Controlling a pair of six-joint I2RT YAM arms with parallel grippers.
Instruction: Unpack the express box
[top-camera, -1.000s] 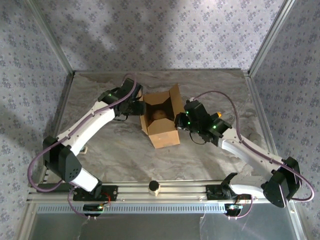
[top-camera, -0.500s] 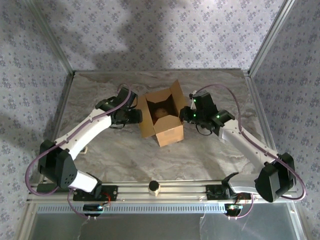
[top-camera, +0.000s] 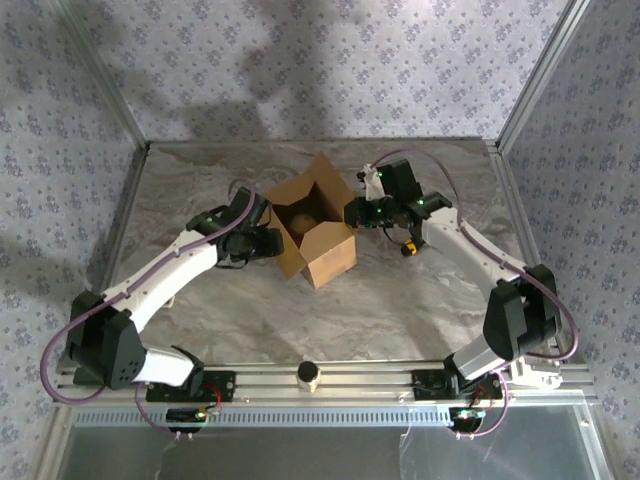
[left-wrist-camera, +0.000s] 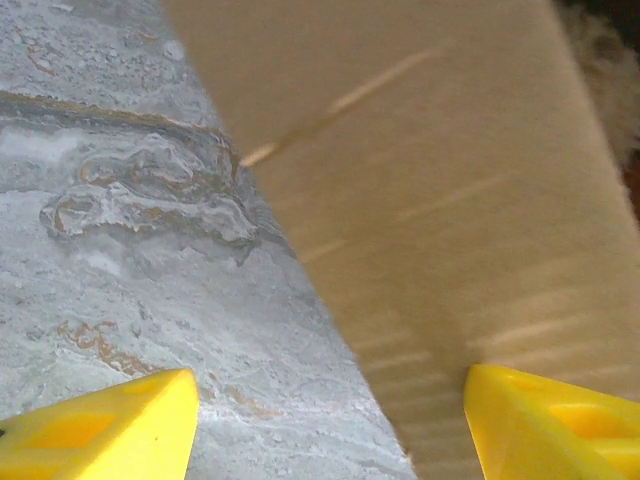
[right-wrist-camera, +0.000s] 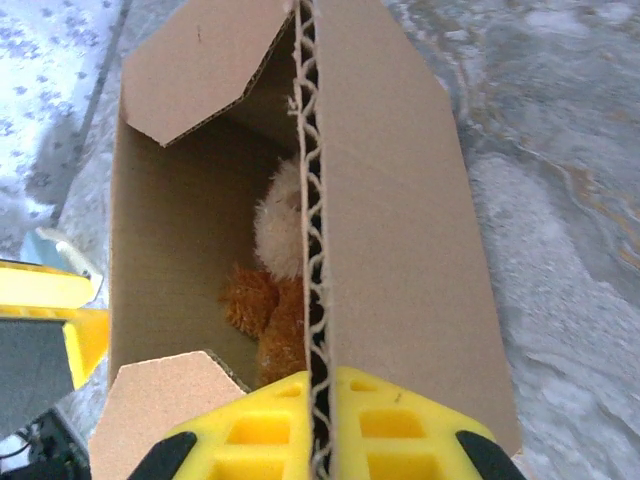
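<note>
On the table (top-camera: 200, 180), box (top-camera: 315, 225) looks light and stiff; right gripper (right-wrist-camera: 318, 400) pinches its wall, a good hold; left gripper (left-wrist-camera: 330, 420) wide, empty.

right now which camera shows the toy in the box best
The right wrist view: it looks straight into the open box, where the toy shows pale and brown fur. In the top view it is a small tan blob; in the left wrist view, at most a blurred furry patch, upper right.
</note>
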